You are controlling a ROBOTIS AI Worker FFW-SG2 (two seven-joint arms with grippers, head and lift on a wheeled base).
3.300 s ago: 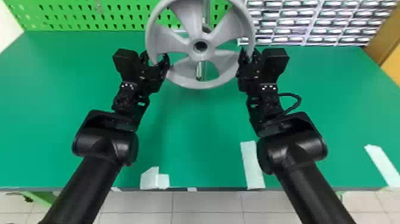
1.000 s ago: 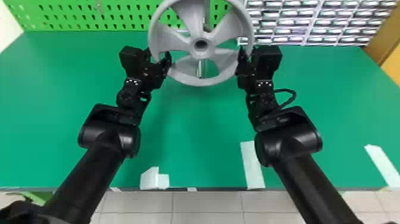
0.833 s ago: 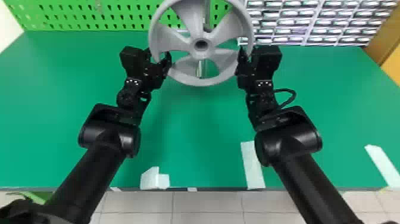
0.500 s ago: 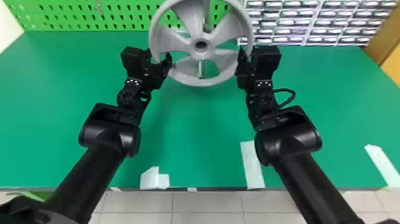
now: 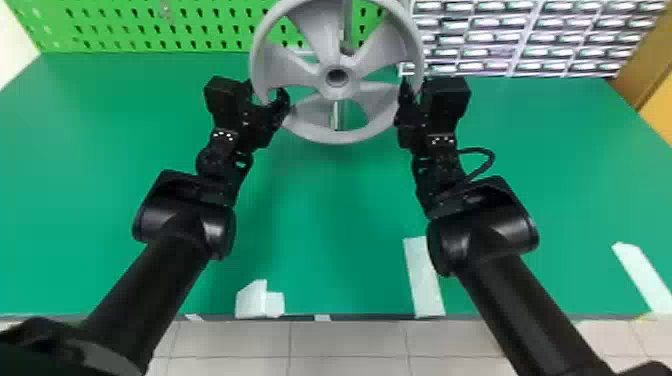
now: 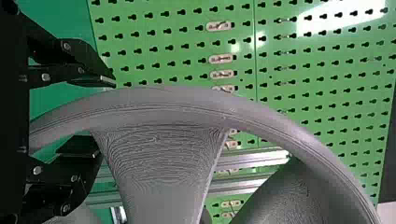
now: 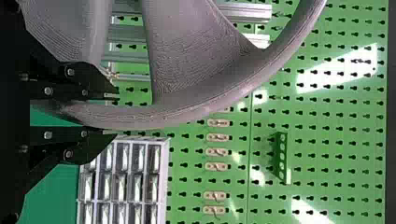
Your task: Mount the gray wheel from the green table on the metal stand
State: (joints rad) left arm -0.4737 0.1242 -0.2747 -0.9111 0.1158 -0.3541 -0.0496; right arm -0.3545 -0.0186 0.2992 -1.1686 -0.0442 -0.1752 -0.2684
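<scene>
The gray wheel (image 5: 372, 102) is up at the back of the table, its hub facing the head camera, in front of the metal stand's post (image 5: 347, 25). At its left side is my left gripper (image 5: 274, 102), and at its right side my right gripper (image 5: 411, 102). In the left wrist view the wheel's rim (image 6: 163, 105) passes between the spread fingers of the left gripper (image 6: 105, 119), with some space beside it. The right wrist view has the right gripper (image 7: 114, 114) shut on the rim (image 7: 154, 116). Metal bars (image 6: 252, 159) lie behind the spokes.
The green table (image 5: 325, 225) spreads below both arms, with white tape (image 5: 424, 277) near its front edge. A green pegboard (image 5: 125, 25) stands behind it. A rack of small compartments (image 5: 525, 37) is at the back right, close to the right gripper.
Since the oldest frame, the wheel looks slightly smaller and its lower rim sits slightly higher. Both grippers have shifted a little inward. Over the last second almost nothing has moved.
</scene>
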